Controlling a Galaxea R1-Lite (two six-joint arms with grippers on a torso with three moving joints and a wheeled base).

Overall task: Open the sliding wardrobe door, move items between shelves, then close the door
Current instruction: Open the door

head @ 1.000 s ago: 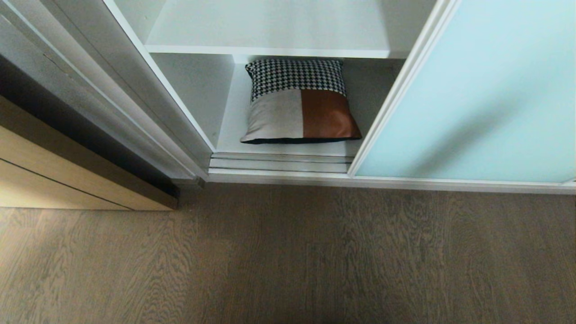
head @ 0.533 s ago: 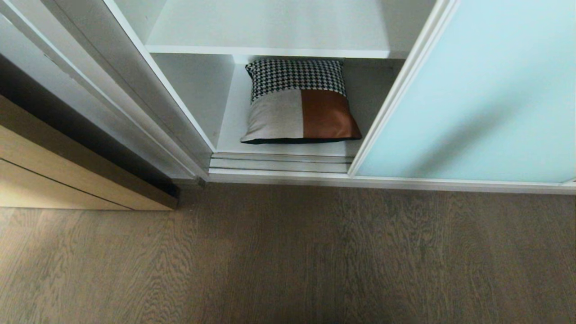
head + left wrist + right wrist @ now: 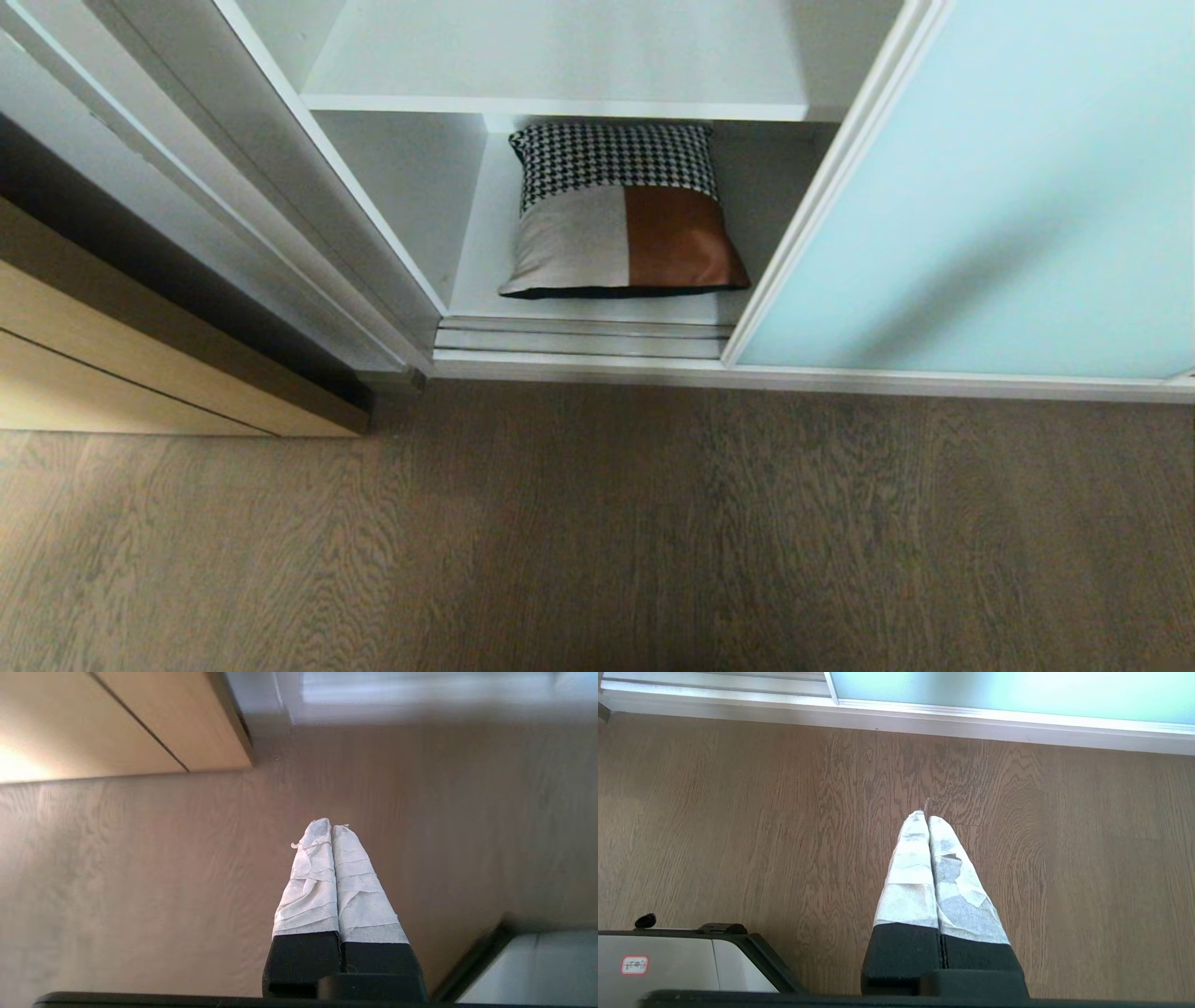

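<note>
Below my head camera: grey-brown wood-grain floor [image 3: 653,523], matte, running up to the wardrobe's base rail.
Door: frosted pale blue-green glass door [image 3: 980,205] in a thin silver-white frame, slid over to the right, so the left bay stands open; its lower corner shows in my right wrist view too [image 3: 994,690].
Track: ribbed metal track [image 3: 579,338] lying bare along the front of the open bay.
Shelves: flat white laminate boards with thin front edges; I see an upper shelf [image 3: 560,65] and a bottom shelf [image 3: 485,252] under it.
Cushion: square cushion [image 3: 621,215], soft and a bit puffed, lying flat on the bottom shelf, roughly mid-bay, just inside the track and close to the door's frame edge.
Cushion look: black-white houndstooth strip at the back, beige-grey patch front left, glossy rust-brown patch front right, dark underside showing along the front edge.
Left side: tan wood-grain panel [image 3: 112,373] with a dark edge, beside the wardrobe's grey side wall.
Left gripper: left gripper [image 3: 331,828] out over bare floor, pointing level, white-wrapped fingers [image 3: 308,882] pressed together, holding nothing, touching nothing.
Right gripper: right gripper [image 3: 927,817] over the floor in front of the door rail, taped fingers [image 3: 962,891] together, empty.
Base: my own dark-edged base corner [image 3: 682,961] in the right wrist view.
</note>
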